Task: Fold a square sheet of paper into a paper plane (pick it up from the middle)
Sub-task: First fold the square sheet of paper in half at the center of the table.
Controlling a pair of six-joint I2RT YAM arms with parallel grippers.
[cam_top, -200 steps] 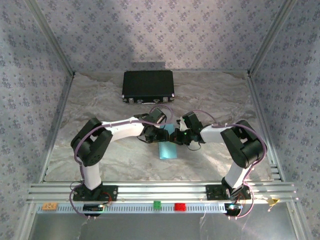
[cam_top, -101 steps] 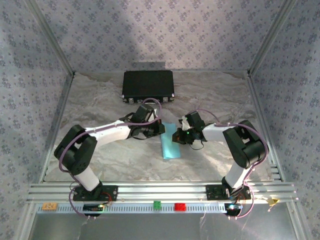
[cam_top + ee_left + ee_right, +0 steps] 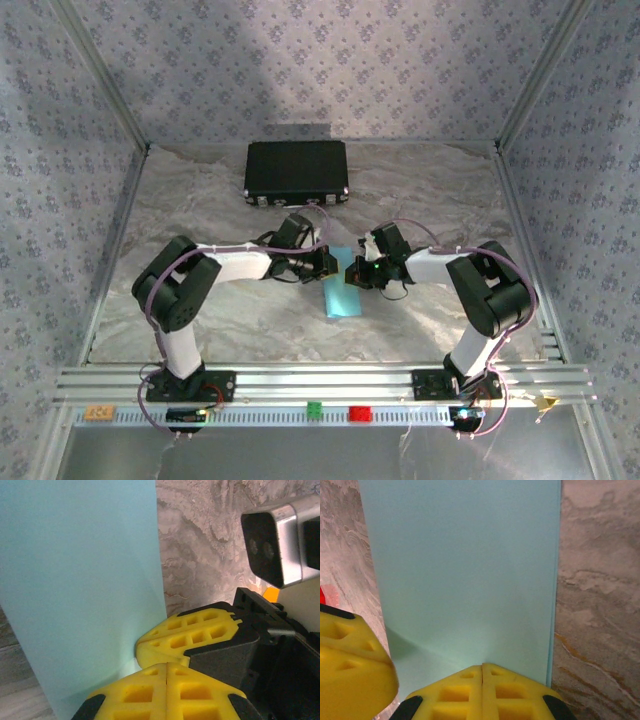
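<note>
Top external view: two black-and-white arms angled inward over the centre of a grey marbled tabletop (image 3: pixel 180 200). L claw (image 3: pixel 327 263) and R claw (image 3: pixel 351 272) sat just beside each other near the middle of a light-blue sheet of paper (image 3: pixel 342 300). The sheet lay flat as a narrow strip running toward the arm bases. A black case (image 3: pixel 297 172) sat well behind, near the back wall. A green block (image 3: pixel 314 408) & a red block (image 3: pixel 358 412) rested on the front rail.

Left wrist view: L claw (image 3: pixel 166 666) had its yellow fingers pressed together, tips at the sheet's (image 3: pixel 80 580) edge.

Right wrist view: R claw (image 3: pixel 482 666) was likewise closed, tips on the sheet (image 3: pixel 460 565), w/ faint creases fanning from them. Couldn't tell whether either pair had paper pinched between.
</note>
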